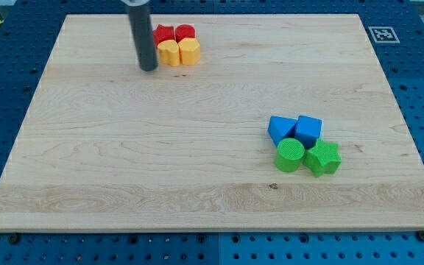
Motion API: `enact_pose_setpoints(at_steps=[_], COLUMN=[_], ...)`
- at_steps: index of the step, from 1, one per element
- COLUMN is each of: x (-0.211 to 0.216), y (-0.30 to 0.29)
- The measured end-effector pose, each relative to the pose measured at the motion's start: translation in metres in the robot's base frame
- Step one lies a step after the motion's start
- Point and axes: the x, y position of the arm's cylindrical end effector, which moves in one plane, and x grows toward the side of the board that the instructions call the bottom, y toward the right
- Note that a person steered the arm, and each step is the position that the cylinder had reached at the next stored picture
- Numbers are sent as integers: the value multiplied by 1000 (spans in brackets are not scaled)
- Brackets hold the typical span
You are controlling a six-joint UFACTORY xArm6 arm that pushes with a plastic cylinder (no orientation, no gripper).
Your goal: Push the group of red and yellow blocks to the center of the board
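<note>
You'll find a tight cluster at the far edge of the board (pixel 160 147), left of centre: the left red block (pixel 165 33) and right red block (pixel 185 32) sit behind the left yellow block (pixel 168 52) and right yellow block (pixel 189 51). My tip (pixel 149 68) stands just left of the left yellow block. Well apart, at the near right, the left blue block (pixel 280 128) and right blue block (pixel 308 129) sit behind the green cylinder (pixel 290 154) and green star (pixel 322 157), all four bunched together.

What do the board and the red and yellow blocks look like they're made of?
Board: pale wood with visible grain and a knot, matte. Red blocks and yellow blocks: probably plastic, with solid uniform colour and a smooth, slightly glossy look. My tip sits just left of them.
</note>
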Motion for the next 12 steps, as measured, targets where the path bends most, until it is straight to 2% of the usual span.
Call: enact_pose_setpoints(at_steps=[1,2,3,4,6,10,12], x=[-18,-77,-128,-144,-142,-136,-136], y=[-36,-53,-50,-42,59,-6,-5])
